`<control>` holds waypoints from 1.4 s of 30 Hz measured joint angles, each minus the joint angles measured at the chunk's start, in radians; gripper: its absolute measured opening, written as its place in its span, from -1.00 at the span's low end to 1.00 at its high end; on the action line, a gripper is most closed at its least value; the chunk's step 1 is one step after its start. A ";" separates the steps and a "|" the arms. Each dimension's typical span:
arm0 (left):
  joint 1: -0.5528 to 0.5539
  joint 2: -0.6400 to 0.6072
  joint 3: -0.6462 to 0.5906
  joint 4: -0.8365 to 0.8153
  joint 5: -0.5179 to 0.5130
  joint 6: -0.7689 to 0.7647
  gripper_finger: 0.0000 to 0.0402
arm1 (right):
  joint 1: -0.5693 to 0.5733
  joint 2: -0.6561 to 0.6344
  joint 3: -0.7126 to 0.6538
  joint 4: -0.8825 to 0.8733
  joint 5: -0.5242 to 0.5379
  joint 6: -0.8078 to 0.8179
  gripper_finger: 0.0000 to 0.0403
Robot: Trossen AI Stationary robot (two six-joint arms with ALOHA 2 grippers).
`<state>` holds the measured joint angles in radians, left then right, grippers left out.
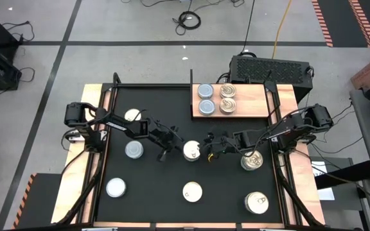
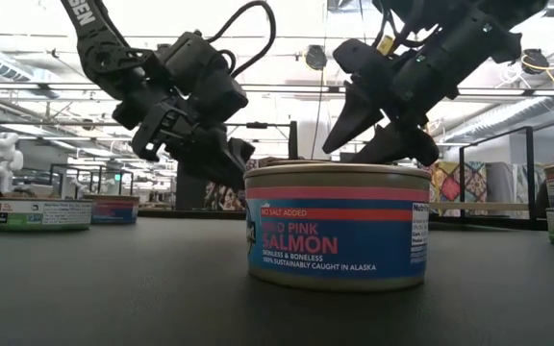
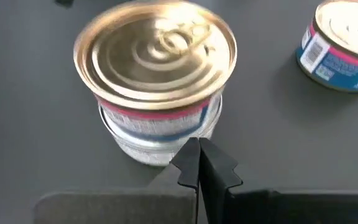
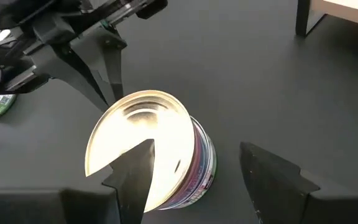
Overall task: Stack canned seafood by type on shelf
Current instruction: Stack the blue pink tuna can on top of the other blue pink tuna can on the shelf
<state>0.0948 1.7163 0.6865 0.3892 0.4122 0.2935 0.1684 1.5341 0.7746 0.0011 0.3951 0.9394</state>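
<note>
in the high view both arms meet over a stack of two cans, the upper one gold-topped, near the centre of the black mat (image 1: 166,205). the left pincer (image 1: 170,145) sits just to the left of that stack with its fingers pressed together, holding nothing; its wrist view shows the two dark fingertips (image 3: 201,165) closed right beside the stack's side wall. the right pincer (image 1: 209,147) is at the stack's right side with its fingers spread apart, and in its wrist view the stack (image 4: 151,149) lies mostly under and beyond the left finger, not clamped. the shelf (image 1: 230,101), a light wooden board at the upper right of the mat, carries four cans: two silvery-blue tops (image 1: 205,99) in its left column and two gold tops (image 1: 227,99) next to them. other cans lie scattered on the mat: three pale-topped ones at the left (image 1: 133,149), one at lower centre (image 1: 192,191) and two at the right (image 1: 252,160). in the low view a pink salmon can (image 2: 337,227) fills the foreground on the counter.
</note>
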 joint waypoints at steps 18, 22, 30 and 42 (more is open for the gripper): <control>-0.013 -0.001 0.000 0.021 0.004 -0.001 -0.97 | 0.018 0.101 0.000 0.102 -0.005 0.010 0.13; -0.012 -0.001 0.000 0.022 0.004 -0.001 -0.97 | 0.018 0.101 0.000 0.105 -0.005 0.002 0.12; -0.013 -0.001 0.000 0.042 0.004 -0.004 -0.97 | 0.018 0.100 0.000 0.108 -0.008 -0.016 -0.10; -0.013 -0.001 0.000 0.048 0.013 -0.024 -0.97 | 0.016 0.098 0.001 0.108 -0.014 -0.047 -0.77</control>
<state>0.0814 1.7153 0.6865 0.4370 0.4249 0.2696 0.1842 1.6322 0.7753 0.1093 0.3807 0.8928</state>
